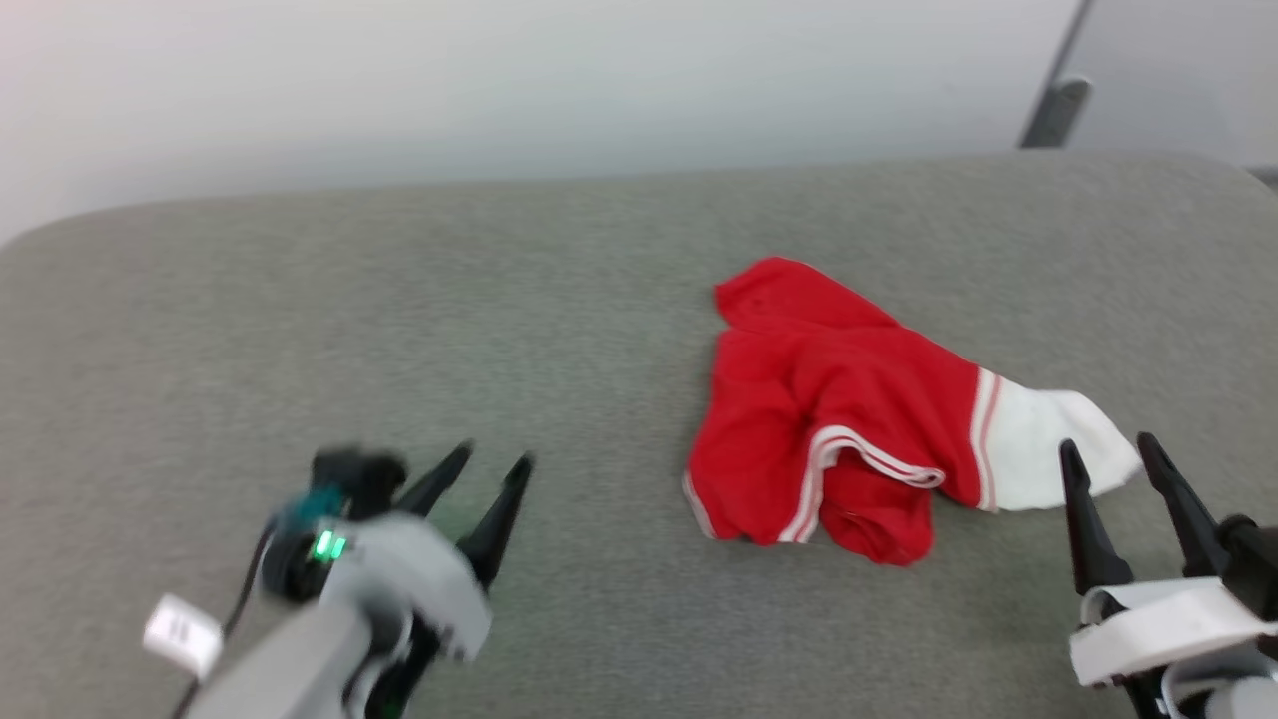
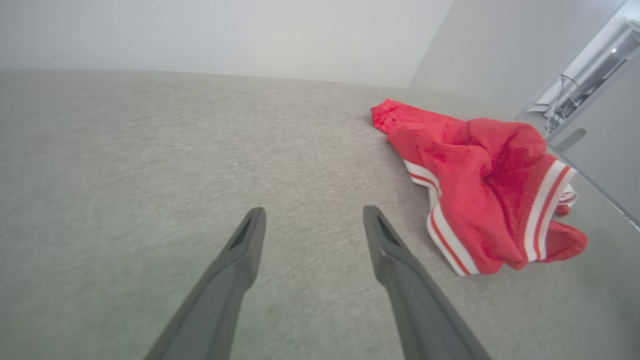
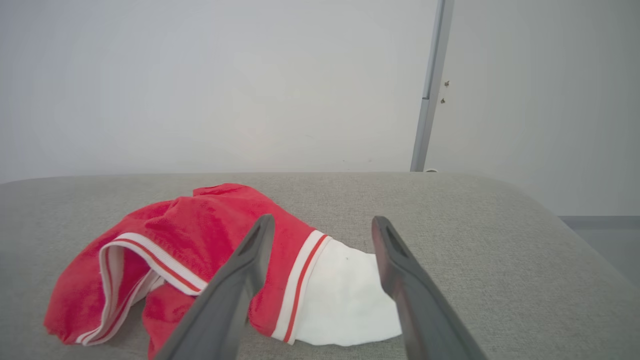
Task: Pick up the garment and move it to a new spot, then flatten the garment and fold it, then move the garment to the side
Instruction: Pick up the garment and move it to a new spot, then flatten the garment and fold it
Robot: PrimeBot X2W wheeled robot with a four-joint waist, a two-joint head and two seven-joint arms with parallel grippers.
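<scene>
Broad grey fabric-covered surface (image 1: 300, 330), rounded at the corners, set against a pale wall (image 1: 499, 80). On its right half, crumpled in a loose heap: the garment (image 1: 829, 399), bright red, edged with red-and-white striped trim, one white sleeve (image 1: 1038, 449) trailing out to the right. Right gripper (image 1: 1107, 444) spread wide and empty, fingertips at that sleeve's end, raised clear of it. Left gripper (image 1: 494, 456) likewise spread wide, holding nothing, over bare fabric well left of the heap.
</scene>
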